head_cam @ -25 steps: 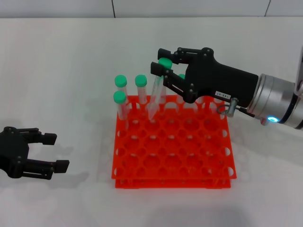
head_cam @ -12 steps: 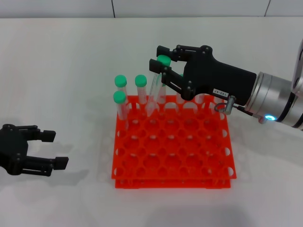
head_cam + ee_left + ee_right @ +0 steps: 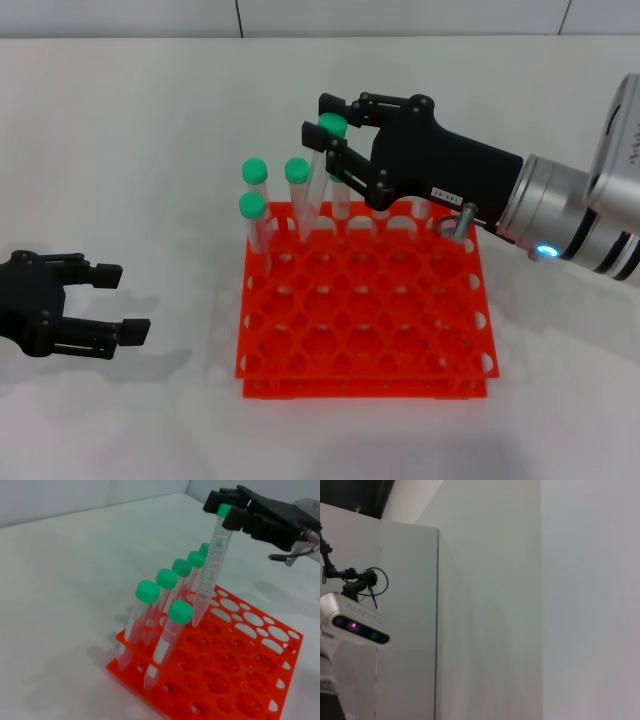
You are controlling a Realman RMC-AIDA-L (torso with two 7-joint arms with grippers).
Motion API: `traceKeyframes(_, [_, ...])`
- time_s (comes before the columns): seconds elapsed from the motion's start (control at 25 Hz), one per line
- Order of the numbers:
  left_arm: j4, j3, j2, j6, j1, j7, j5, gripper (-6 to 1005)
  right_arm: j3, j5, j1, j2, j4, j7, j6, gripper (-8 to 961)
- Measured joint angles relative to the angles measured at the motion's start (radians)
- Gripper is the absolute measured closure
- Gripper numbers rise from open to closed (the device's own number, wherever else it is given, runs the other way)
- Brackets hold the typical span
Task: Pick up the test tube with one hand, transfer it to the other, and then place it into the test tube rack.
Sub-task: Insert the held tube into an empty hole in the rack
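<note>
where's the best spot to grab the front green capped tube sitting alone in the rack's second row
Take the front tube just under its green cap, coming from above with the fingers on either side. It leans in the test tube rack, its lower half is sunk in a hole, and other tubes stand close behind, so only the top is open.

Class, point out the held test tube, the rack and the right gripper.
Test tube (image 3: 212, 565): left wrist view, mid-body.
Rack (image 3: 366, 375): head view, near rim.
Right gripper (image 3: 323, 129): head view, between the fingertips, at the green cap.
</note>
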Motion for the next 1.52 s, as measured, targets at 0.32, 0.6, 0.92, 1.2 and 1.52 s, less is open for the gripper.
traceKeyframes(0.32, [-0.002,0.000,0.000,0.000,-0.002,0.001,-0.001,109,-0.079,0.086,0.000,0.000,0.001,-0.090,0.025,673])
traceKeyframes(0.6, [-0.003,0.000,0.000,0.000,-0.005,0.003,-0.003,108,-0.122,0.120,0.003,0.000,-0.003,-0.135,0.043,673])
traceKeyframes(0.92, [-0.003,0.000,-0.002,0.002,-0.005,0.010,-0.006,108,-0.133,0.120,0.003,0.000,-0.009,-0.140,0.071,673])
traceKeyframes(1.2, [-0.008,0.000,-0.003,0.002,-0.004,0.017,-0.007,108,-0.136,0.135,0.001,0.000,-0.009,-0.170,0.081,673])
traceKeyframes(1.52, [-0.009,0.000,-0.003,0.004,-0.005,0.021,-0.011,108,-0.148,0.135,-0.002,0.000,-0.010,-0.205,0.076,673])
